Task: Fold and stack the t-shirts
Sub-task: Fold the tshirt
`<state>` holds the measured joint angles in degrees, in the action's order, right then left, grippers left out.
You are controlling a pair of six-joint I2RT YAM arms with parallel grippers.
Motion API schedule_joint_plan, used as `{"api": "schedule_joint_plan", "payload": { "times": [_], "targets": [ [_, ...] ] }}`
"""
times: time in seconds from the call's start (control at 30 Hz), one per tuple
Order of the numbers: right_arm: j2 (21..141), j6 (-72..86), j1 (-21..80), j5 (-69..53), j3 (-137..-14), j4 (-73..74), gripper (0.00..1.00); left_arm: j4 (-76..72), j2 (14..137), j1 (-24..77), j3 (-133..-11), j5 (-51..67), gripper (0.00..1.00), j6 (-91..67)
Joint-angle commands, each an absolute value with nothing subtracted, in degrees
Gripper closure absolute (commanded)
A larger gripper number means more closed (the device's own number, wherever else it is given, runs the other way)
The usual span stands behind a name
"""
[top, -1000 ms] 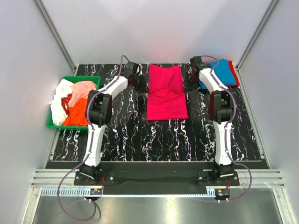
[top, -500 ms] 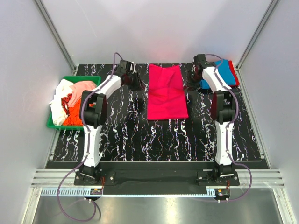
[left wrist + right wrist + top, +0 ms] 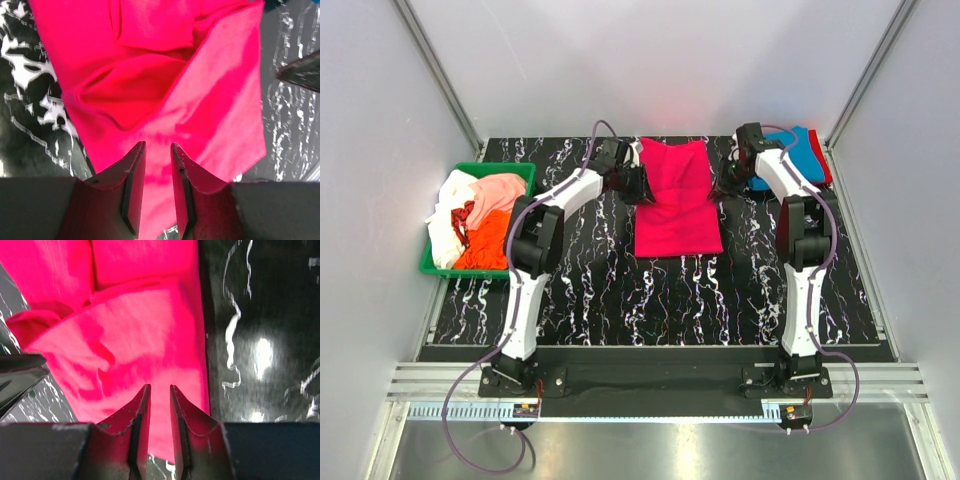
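Observation:
The magenta t-shirt (image 3: 676,198) lies folded into a long panel at the table's back middle. My left gripper (image 3: 642,186) is at its left edge and my right gripper (image 3: 730,180) at its right edge, both near the far end. In the left wrist view the gripper (image 3: 157,145) hangs over the shirt (image 3: 200,100), jaws a narrow gap apart, with nothing pinched. The right gripper (image 3: 159,386) is the same over the shirt (image 3: 140,325). Folded blue (image 3: 798,150) and red (image 3: 825,168) shirts lie at the back right.
A green bin (image 3: 432,262) at the left edge holds loose white (image 3: 445,215), peach-pink (image 3: 498,190) and orange (image 3: 485,245) shirts. The black marbled table (image 3: 650,300) ends at grey walls on both sides and behind.
My left gripper has swung right, from the bare table onto the magenta shirt's left edge. My right gripper has shifted slightly at the shirt's right edge. The shirt lies as before.

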<state>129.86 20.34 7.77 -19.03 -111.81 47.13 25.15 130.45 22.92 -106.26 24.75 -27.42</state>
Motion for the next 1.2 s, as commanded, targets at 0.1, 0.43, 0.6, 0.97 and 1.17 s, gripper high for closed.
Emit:
{"api": "schedule_joint_plan", "payload": {
  "times": [0.1,0.43,0.6,0.97,1.17],
  "targets": [
    [136.5,21.2,7.6,-16.7,-119.3,44.4,0.72,23.0,139.3,20.8,-116.7,22.4,0.69,-26.8],
    [138.7,21.4,5.7,-11.3,-120.6,45.1,0.76,26.5,140.9,18.0,-123.1,22.5,0.66,-30.1],
    [132.6,21.8,5.6,-11.9,-119.9,46.3,0.72,28.2,130.4,17.5,-117.1,20.1,0.63,-27.1],
    [116.1,18.1,5.6,-20.2,-96.2,46.1,0.60,28.9,113.2,21.0,-91.9,20.9,0.57,-23.6],
    [111.3,15.9,5.5,-19.6,-86.8,43.8,0.59,25.8,112.3,23.3,-82.4,21.5,0.55,-23.6]
  ]
}}
